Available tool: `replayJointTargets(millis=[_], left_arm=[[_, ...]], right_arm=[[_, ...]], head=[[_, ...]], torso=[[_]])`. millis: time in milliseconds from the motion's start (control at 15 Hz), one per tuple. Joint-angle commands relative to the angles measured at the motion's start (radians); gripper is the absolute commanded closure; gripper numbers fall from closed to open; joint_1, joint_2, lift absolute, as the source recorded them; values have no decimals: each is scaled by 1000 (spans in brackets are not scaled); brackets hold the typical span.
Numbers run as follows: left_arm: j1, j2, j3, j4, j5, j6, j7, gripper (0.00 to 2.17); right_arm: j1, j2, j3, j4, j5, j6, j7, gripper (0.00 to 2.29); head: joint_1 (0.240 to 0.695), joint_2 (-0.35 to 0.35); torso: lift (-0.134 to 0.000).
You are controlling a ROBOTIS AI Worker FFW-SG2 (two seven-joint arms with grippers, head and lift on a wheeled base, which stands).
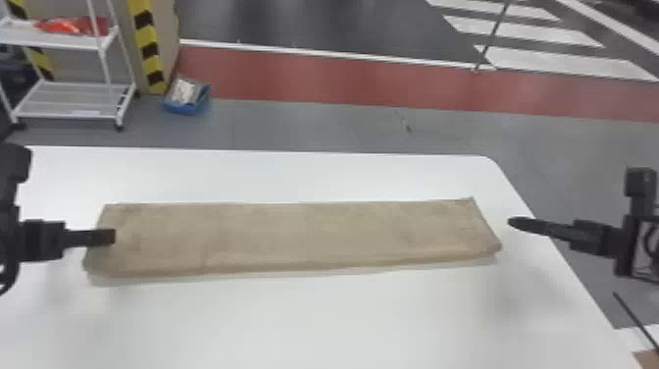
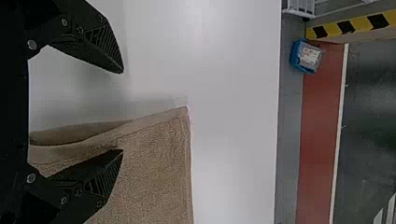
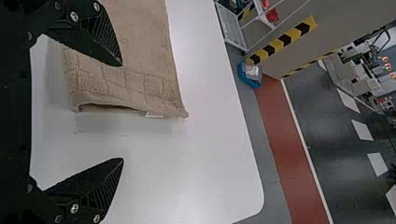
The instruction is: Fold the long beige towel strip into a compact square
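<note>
The surface (image 1: pixel 314 319) leaves a bare margin on the near side, room enough, I judge, for the arms to work. Beyond it the towel (image 1: pixel 294 235) lies flat and crossways, a long strip with one short end toward each arm, which suits folding end over end. The left gripper (image 2: pixel 123 111) is over the left end, its jaws spread astride the edge, one above cloth and one above bare surface, likely so that closing would take all the layers together. The right gripper (image 3: pixel 123 112) hangs just beside the right end, jaws also spread and pinching nothing. There the layers gap slightly beside a small white label (image 3: pixel 154 115), so a shallow grip could catch only the top one. Farther off, on the floor, a blue box (image 1: pixel 187 107) sits near a white rack (image 1: pixel 68 100), both clear of the work.
</note>
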Motion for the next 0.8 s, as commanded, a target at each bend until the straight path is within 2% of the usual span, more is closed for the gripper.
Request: replayJointTargets(millis=[0, 200, 333, 733], left_arm=[[-3, -1, 0, 1, 4, 5, -3, 329], [-8, -3, -4, 4, 3, 2, -8, 333], [-14, -3, -6, 9, 3, 5, -17, 515], [-21, -4, -26, 13, -6, 24, -15, 515]], right_arm=[[4, 0, -1, -4, 0, 5, 1, 174], [6, 0, -3, -4, -4, 5, 2, 178], [6, 0, -3, -4, -5, 8, 2, 181], [15, -2, -12, -5, -10, 8, 4, 184]], head=[[695, -206], [695, -211], [695, -213], [695, -217]], torso=[[-124], [-124], [-124], [-124]])
